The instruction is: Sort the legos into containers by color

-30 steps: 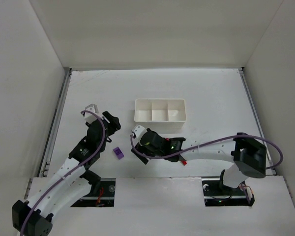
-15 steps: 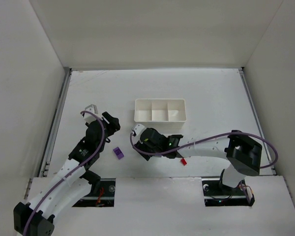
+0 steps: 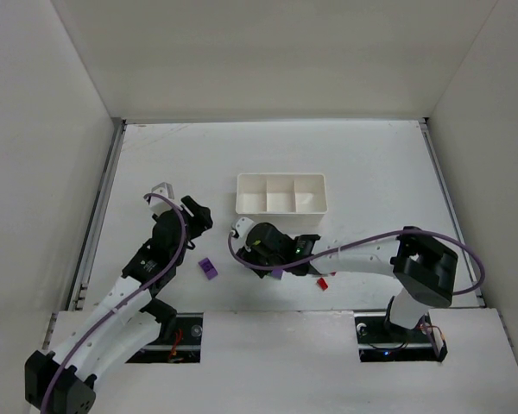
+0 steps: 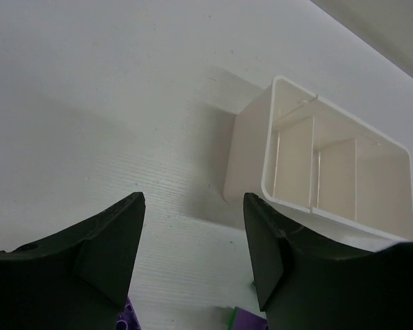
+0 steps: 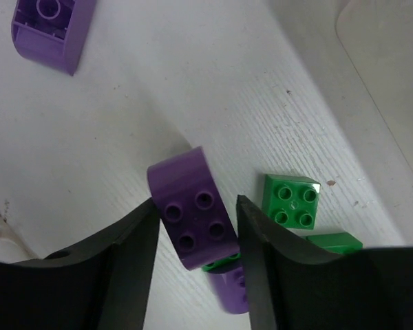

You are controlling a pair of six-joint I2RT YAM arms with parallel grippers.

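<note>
The white three-compartment tray (image 3: 281, 176) stands mid-table; all compartments look empty in the left wrist view, where its wall (image 4: 248, 158) is ahead and to the right. My right gripper (image 5: 195, 203) is shut on a rounded purple lego (image 5: 191, 214), a finger against each side. Beside it lie a square green lego (image 5: 291, 201), a second green one (image 5: 334, 242), and a green and purple piece (image 5: 228, 278) partly under the held one. Another purple lego (image 3: 208, 268) lies between the arms. My left gripper (image 4: 193, 206) hangs open over bare table.
A red lego (image 3: 323, 282) lies near the table's front edge, beside the right arm's forearm. The right gripper (image 3: 249, 253) sits just in front of the tray's left end, and the left gripper (image 3: 196, 216) is left of it. White walls enclose the table.
The right gripper's fingers have closed in from wide open onto the purple lego, and the arm has lowered slightly toward the table. The left arm has hardly moved.
</note>
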